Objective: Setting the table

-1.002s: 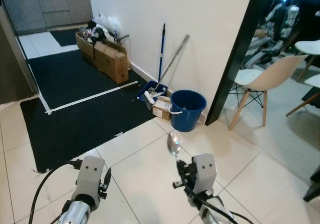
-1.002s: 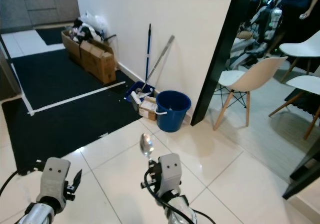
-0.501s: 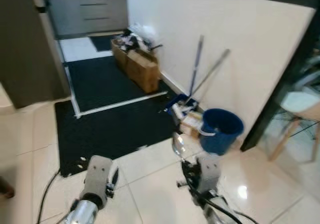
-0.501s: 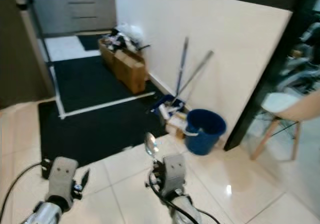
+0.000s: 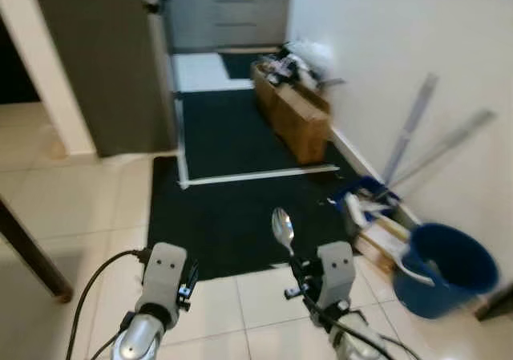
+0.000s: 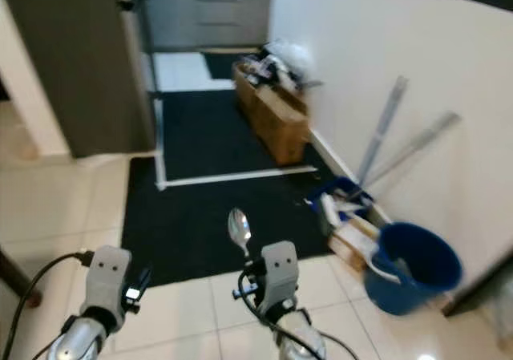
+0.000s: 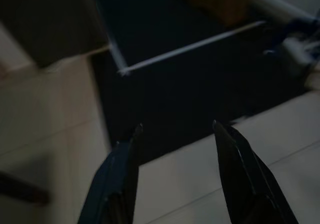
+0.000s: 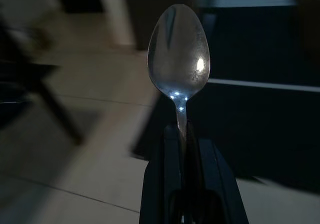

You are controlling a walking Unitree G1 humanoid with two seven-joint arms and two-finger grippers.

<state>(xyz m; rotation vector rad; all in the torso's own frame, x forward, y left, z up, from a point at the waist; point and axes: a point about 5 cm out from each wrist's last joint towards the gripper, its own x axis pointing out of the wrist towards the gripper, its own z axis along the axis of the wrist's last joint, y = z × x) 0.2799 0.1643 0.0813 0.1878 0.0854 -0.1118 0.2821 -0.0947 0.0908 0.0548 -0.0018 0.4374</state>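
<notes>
A polished metal spoon [image 8: 178, 54] stands upright, its oval bowl uppermost and its thin handle clamped between the two black fingers [image 8: 162, 184] of the right end effector [image 5: 293, 268], which grips it low in front of the robot, above the floor. The bowl is smooth and mirror-bright, catching a small highlight. The left end effector [image 7: 175, 131] is held out alongside, its two tapering black fingers spread apart with nothing between them, over the edge where glossy cream floor tiles [image 5: 88, 208] meet a dark, matte floor mat [image 5: 232, 184] marked with a strip of white tape [image 5: 256, 175]. To the robot's right, along a plain white wall [image 5: 385, 63], stand a round blue plastic bucket [image 5: 442, 268], two long slanting mop handles [image 5: 433, 139] and brown cardboard boxes [image 5: 300, 119] stuffed with clutter. A tall grey cabinet [image 5: 104, 55] rises on the left.
</notes>
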